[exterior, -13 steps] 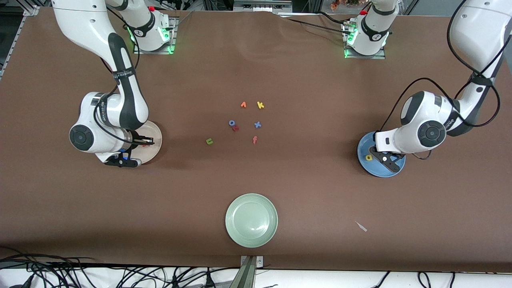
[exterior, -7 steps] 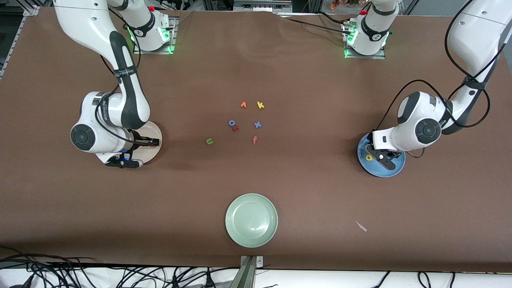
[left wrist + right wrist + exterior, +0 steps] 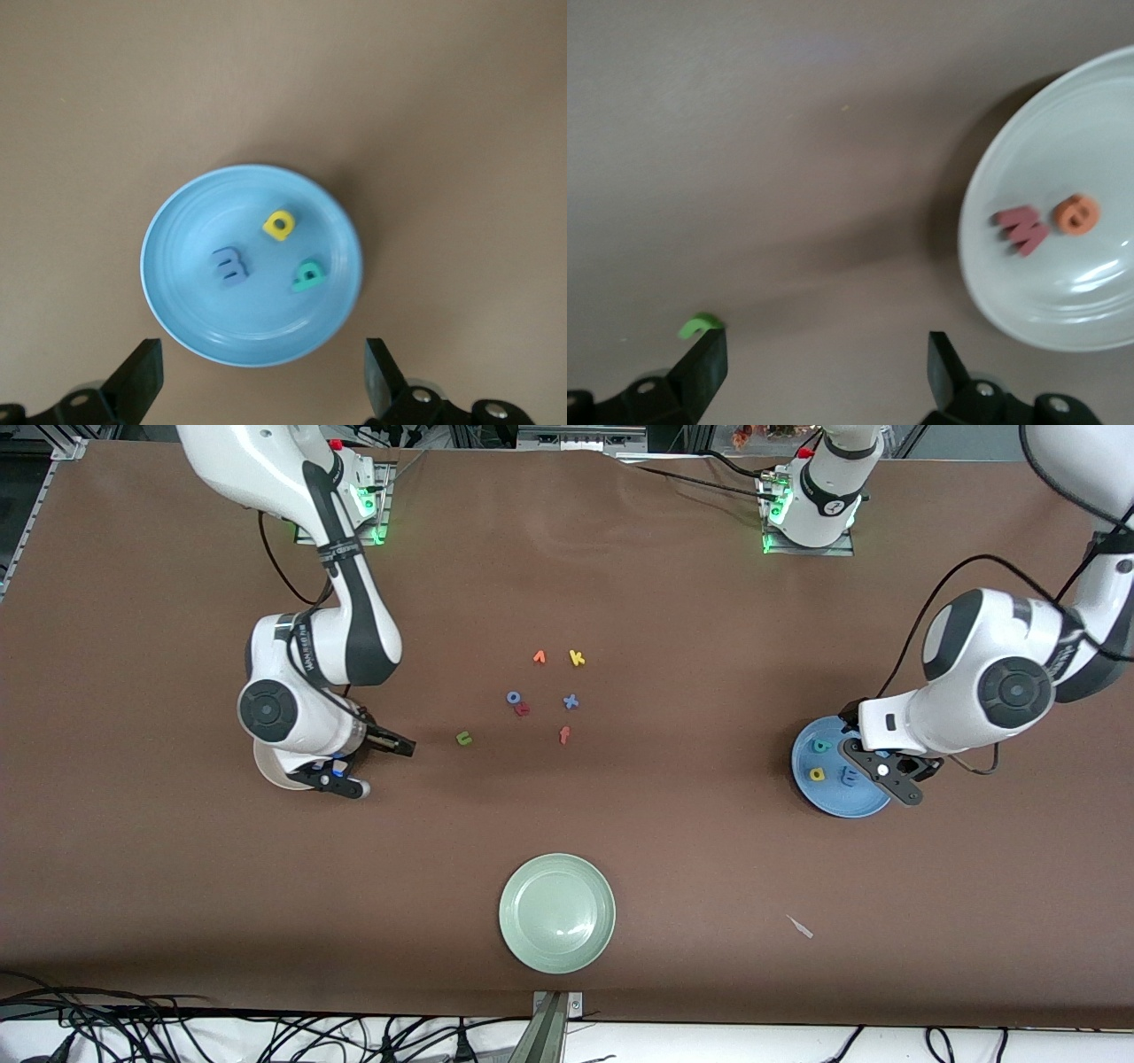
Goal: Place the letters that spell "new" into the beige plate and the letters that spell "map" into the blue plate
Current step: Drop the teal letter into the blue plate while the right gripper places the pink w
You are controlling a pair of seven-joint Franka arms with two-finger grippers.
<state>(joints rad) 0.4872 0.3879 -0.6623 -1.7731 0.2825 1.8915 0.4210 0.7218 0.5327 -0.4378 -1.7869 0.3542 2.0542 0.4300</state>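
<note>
Since a second ago both arms lifted off plates, jaws released.

Front: right gripper empty, frame left, beside beige plate; left gripper empty over blue plate, frame right. Green n on table, centre.

Left wrist: m, a, p in blue plate.

Right wrist: w, e in beige plate.

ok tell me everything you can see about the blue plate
The blue plate is round, shallow and sky-blue, with a glossy surface that looks like glazed ceramic and faint rings inside its rim. It sits flat on the brown table at the left arm's end. Three small foam letters lie in it, apart from one another: a blue m, a yellow a and a teal p. The left gripper hangs above it with its jaws open, touching neither plate nor letters.
</note>
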